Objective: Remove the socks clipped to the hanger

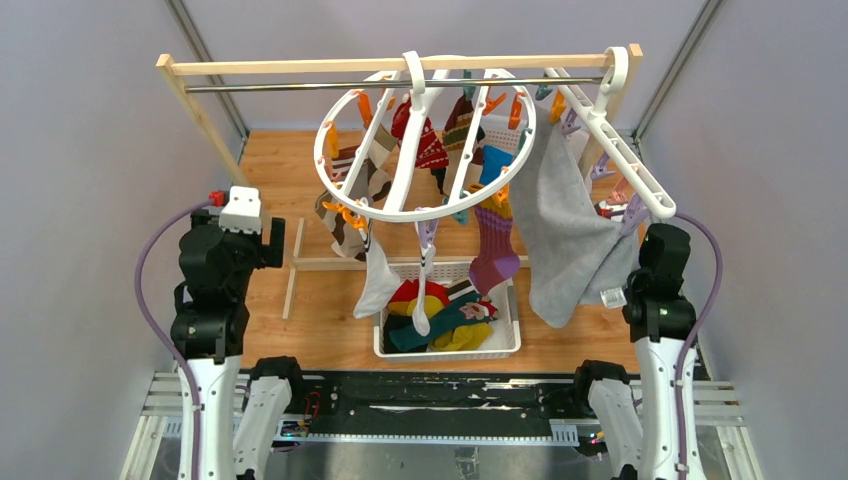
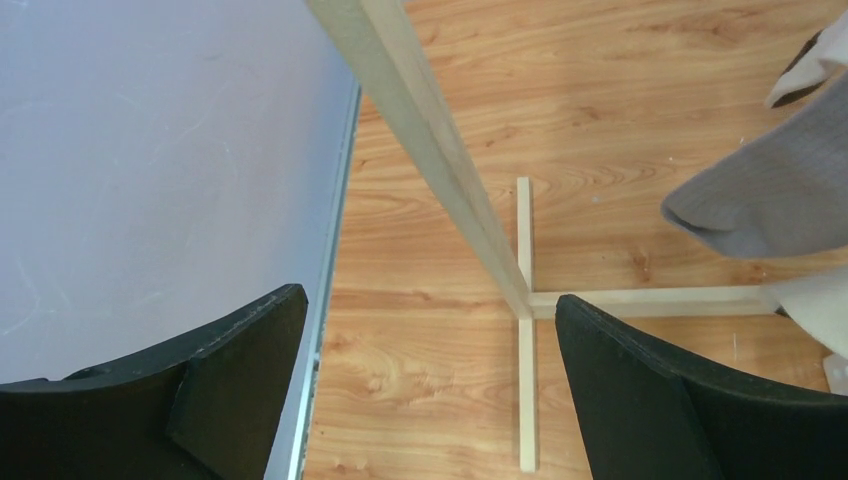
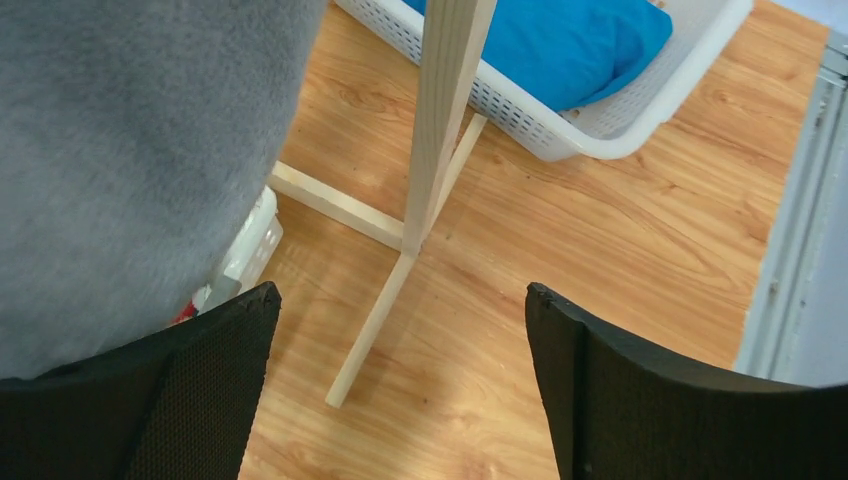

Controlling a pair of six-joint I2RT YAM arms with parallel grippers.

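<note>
The round white hanger (image 1: 335, 180) hangs by its hook from the metal rail, with orange, teal and purple clips. Several socks hang from it: a purple-orange sock (image 1: 494, 250), a white sock (image 1: 377, 282), a brown-cream patterned sock (image 1: 345, 215), a red-white sock (image 1: 428, 145) and a striped sock (image 1: 460, 122). My left gripper (image 2: 430, 305) is open and empty, left of the hanger near the rack's left post. My right gripper (image 3: 400, 300) is open and empty, right of the hanger beside the large grey cloth (image 3: 130, 150). A grey-beige sock tip (image 2: 770, 200) shows in the left wrist view.
A wooden rack (image 1: 400, 65) with a metal rail spans the back. A straight white clip rack (image 1: 615, 150) holds the grey cloth (image 1: 565, 230). A white basket (image 1: 505, 345) with loose socks sits below. A second white basket (image 3: 640, 100) holds a blue item. Rack feet (image 2: 527, 380) lie on the floor.
</note>
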